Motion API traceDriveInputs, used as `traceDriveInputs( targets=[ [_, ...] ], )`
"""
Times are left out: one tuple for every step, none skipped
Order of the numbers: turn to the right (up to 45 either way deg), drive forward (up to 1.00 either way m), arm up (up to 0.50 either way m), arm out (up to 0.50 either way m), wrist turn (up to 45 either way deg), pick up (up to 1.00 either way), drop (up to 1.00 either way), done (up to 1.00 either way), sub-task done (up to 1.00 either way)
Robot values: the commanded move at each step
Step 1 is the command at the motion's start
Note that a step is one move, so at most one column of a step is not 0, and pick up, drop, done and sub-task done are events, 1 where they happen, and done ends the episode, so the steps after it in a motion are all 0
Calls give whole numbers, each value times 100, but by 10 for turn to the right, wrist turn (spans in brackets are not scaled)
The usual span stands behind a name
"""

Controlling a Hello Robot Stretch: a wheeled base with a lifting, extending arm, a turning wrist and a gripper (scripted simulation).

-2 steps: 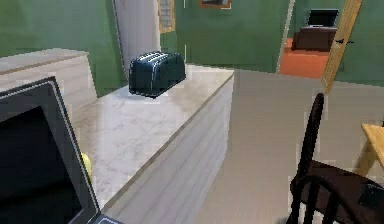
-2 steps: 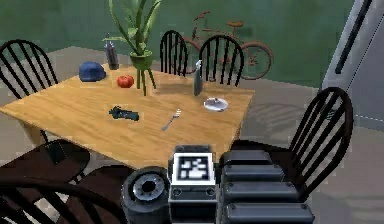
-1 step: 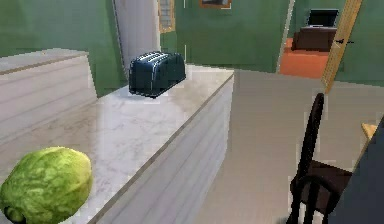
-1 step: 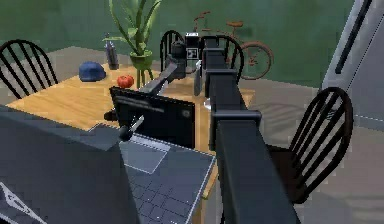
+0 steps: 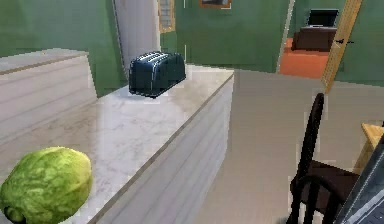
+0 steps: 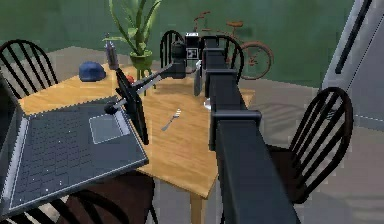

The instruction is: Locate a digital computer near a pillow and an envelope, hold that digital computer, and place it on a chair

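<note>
A dark open laptop [image 6: 65, 145] with a grey keyboard hangs at the lower left of the arm side view, out past the near edge of a wooden table [image 6: 185, 140]. My gripper [image 6: 128, 105] holds it by its right corner, at the end of the dark arm [image 6: 235, 140]. Under the laptop, the black back of a chair [image 6: 100, 205] shows at the bottom edge. Another black chair [image 6: 318, 130] stands at the table's right side. Two more sit behind the table, a chair [image 6: 25, 65] at the left and a chair [image 6: 230, 50] at the middle.
On the table are a blue cap-like thing [image 6: 92, 71], a potted plant [image 6: 135, 25] and a fork [image 6: 172, 121]. A bicycle [image 6: 245, 50] leans at the back wall. In the forward view, a marble counter [image 5: 130, 125] carries a toaster [image 5: 157, 72] and a green lettuce [image 5: 45, 185]. A black chair [image 5: 318, 175] stands to its right.
</note>
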Motion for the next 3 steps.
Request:
traceDriveInputs(
  targets=[
    [0, 0, -26, 0, 0, 0, 0, 0, 0],
    [0, 0, -50, 0, 0, 0, 0, 0, 0],
    [0, 0, 0, 0, 0, 0, 100, 0, 0]
  ],
)
